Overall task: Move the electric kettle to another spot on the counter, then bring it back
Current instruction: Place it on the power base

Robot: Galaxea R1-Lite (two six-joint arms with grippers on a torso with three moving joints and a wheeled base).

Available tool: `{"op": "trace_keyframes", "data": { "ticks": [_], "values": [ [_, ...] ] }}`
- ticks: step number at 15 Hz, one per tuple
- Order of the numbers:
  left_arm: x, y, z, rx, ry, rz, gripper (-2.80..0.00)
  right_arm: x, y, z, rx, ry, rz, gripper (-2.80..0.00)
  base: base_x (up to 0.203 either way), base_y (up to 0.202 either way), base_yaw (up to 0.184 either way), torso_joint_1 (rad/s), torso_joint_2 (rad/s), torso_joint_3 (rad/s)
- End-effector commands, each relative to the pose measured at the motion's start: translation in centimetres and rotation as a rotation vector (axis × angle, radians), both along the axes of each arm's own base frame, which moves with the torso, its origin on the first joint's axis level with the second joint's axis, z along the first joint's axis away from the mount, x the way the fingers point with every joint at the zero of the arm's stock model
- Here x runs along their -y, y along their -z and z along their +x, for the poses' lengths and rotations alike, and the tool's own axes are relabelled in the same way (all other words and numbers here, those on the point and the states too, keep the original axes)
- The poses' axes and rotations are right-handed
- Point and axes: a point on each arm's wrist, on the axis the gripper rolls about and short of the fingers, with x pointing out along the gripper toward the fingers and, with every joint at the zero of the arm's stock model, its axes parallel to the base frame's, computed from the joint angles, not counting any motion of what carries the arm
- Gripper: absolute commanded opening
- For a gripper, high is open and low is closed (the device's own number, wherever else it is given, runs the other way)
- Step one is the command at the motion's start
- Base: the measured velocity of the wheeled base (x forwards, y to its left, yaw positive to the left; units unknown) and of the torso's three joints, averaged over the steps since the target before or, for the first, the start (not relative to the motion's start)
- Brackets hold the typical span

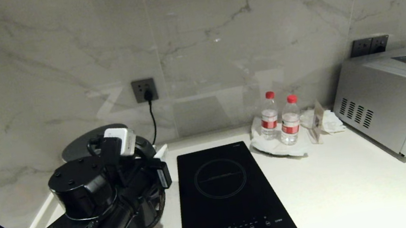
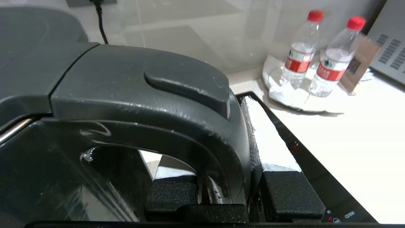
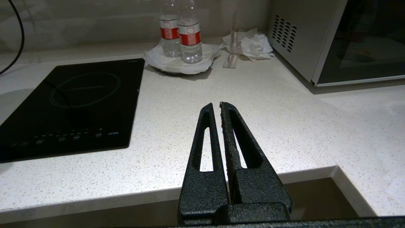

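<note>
counter (image 1: 358, 183): white worktop filling the lower right of the head view, room to set things down
electric kettle (image 2: 133, 95): fills the left of the left wrist view, left of the hob (image 1: 227, 195)
left gripper (image 2: 234, 190): fingers clamped across the kettle's loop handle, likely for carrying
right gripper (image 3: 220, 109): fingers pressed together, empty, parked at the counter's front edge

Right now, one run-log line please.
left pincer: shut on electric kettle handle | right pincer: shut, idle over counter
</note>
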Motion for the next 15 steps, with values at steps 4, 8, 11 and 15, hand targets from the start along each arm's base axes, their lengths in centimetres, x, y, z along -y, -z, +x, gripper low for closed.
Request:
{"op": "trace_keyframes", "data": {
  "ticks": [4, 8, 11, 15],
  "values": [
    [0.1, -0.1, 0.2, 0.011, -0.003, -0.006, -2.80, 0.0, 0.0, 0.0, 0.000, 0.000, 0.000, -2.80, 0.000, 0.000, 0.000, 0.000, 0.00, 0.000],
    [0.4, 0.3, 0.3, 0.001, 0.003, 0.016, -2.80, 0.0, 0.0, 0.0, 0.000, 0.000, 0.000, -2.80, 0.162, 0.000, 0.002, 0.003, 0.00, -0.005],
    [0.8, 0.3, 1.1, 0.011, -0.002, 0.013, -2.80, 0.0, 0.0, 0.0, 0.000, 0.000, 0.000, -2.80, 0.041, 0.000, 0.002, 0.010, 0.00, 0.001],
    [2.7, 0.2, 4.5, 0.055, -0.093, -0.013, -2.80, 0.0, 0.0, 0.0, 0.000, 0.000, 0.000, -2.80, 0.000, 0.000, 0.000, -0.009, 0.00, 0.004]
  ]
}}
